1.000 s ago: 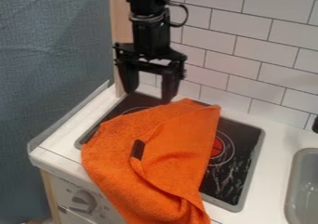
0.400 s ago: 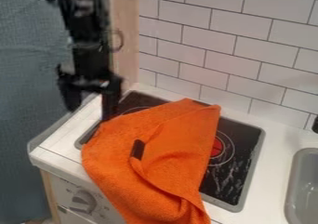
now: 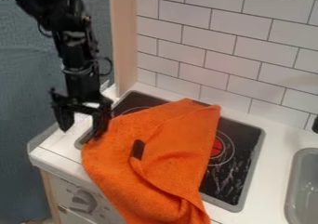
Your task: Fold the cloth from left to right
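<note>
The black gripper (image 3: 82,129) hangs at the left edge of the stove, open, with its two fingers apart and nothing seen between them. Its right finger is close beside the upper left edge of the orange cloth (image 3: 168,144); whether they touch I cannot tell. The cloth lies rumpled over the left and middle of the stove top, and its lower end hangs over the counter's front. Folds run down its right half, and a small dark tag shows near its middle.
The black stove top (image 3: 233,172) shows to the right of the cloth, with a red-centred ring. A grey sink (image 3: 301,190) is at the right edge. A wooden post (image 3: 124,42) and tiled wall stand behind, and a control knob (image 3: 82,201) is on the front.
From above the cloth's top edge, the gripper has moved left and then down to the cloth's left side. The cloth has not moved.
</note>
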